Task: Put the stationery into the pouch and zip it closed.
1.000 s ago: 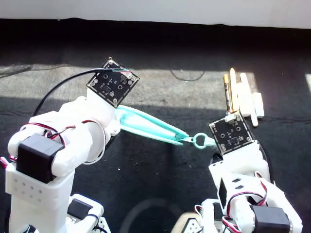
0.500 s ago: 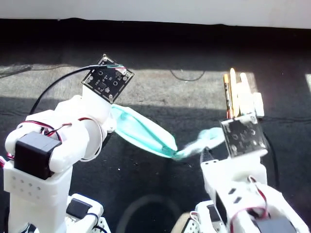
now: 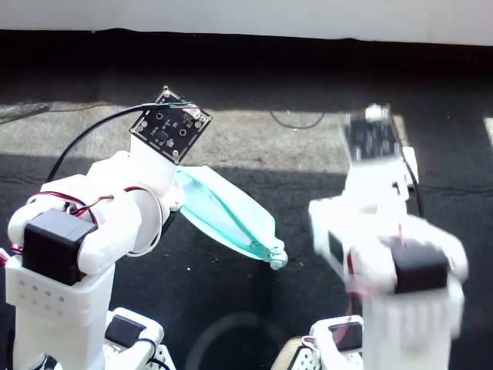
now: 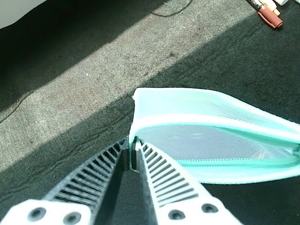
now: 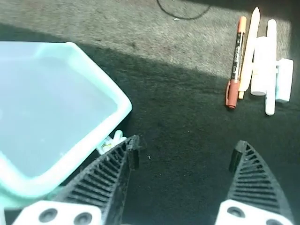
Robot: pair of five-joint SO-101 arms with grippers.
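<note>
The mint-green pouch (image 3: 227, 212) hangs above the dark mat, held by one corner. My left gripper (image 4: 132, 152) is shut on that corner, and the pouch (image 4: 211, 140) stretches away from it with its zip edge gaping. Its zipper pull (image 3: 277, 260) dangles free at the far end. My right gripper (image 5: 186, 152) is open with nothing between its fingers, beside the pouch (image 5: 51, 103) and its pull (image 5: 110, 143). The stationery lies together on the mat: a brown pen (image 5: 236, 61) and several white pieces (image 5: 265, 61), beyond the right gripper.
The mat is dark with a sunlit grey band (image 3: 254, 142) across the middle. A thin cable loop (image 3: 296, 119) lies on that band. In the high view the right arm (image 3: 377, 154) stands over the stationery.
The right gripper has let go of the zipper pull and its arm has swung up and back towards the stationery. The pouch has slackened and now hangs from the left gripper alone.
</note>
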